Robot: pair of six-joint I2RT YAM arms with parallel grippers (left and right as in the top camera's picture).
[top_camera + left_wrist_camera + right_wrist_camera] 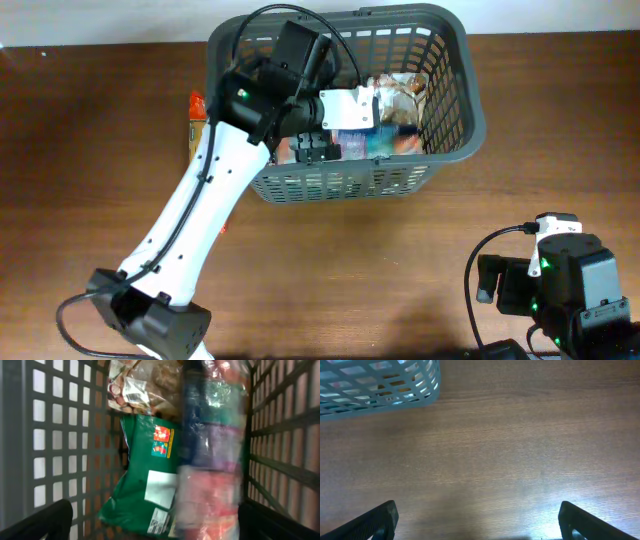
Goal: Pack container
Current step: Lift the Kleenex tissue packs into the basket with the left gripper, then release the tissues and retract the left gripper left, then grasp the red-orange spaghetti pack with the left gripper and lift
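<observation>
From overhead, an orange packet [198, 118] lies on the counter [400, 260] just beside the basket's left wall, partly under the left arm [200, 220]. Neither wrist camera shows it. The dark grey slotted basket [470, 95] stands at the far middle of the counter. The white left arm comes from near-left of the basket and reaches over its near rim, with the left gripper [318, 150] above the basket's left half.

From above, the fingers cannot be told from the dark wrist. The left wrist view shows them: the left fingers [40, 522] are spread wide, one dark tip low at each side, gripping nothing. Between the basket's lattice walls a green packet [145, 485] lies flat on the floor; I cannot pick it out from overhead. Beyond it sits a clear bag of brown round snacks [140, 385]. Just beside the green packet is a multicoloured packet [210, 445], too blurred to name. Overhead adds the basket's right half, with a crinkled brownish packet [400, 95] and a blue packet [395, 140].

The right arm [570, 285] sits well apart from the basket, near-right of it. Its wrist view shows the right gripper [480, 525] with its fingers [370, 522] spread wide above the wood grain. Only a corner of the basket is visible at the upper left, with packets showing through the slots.
</observation>
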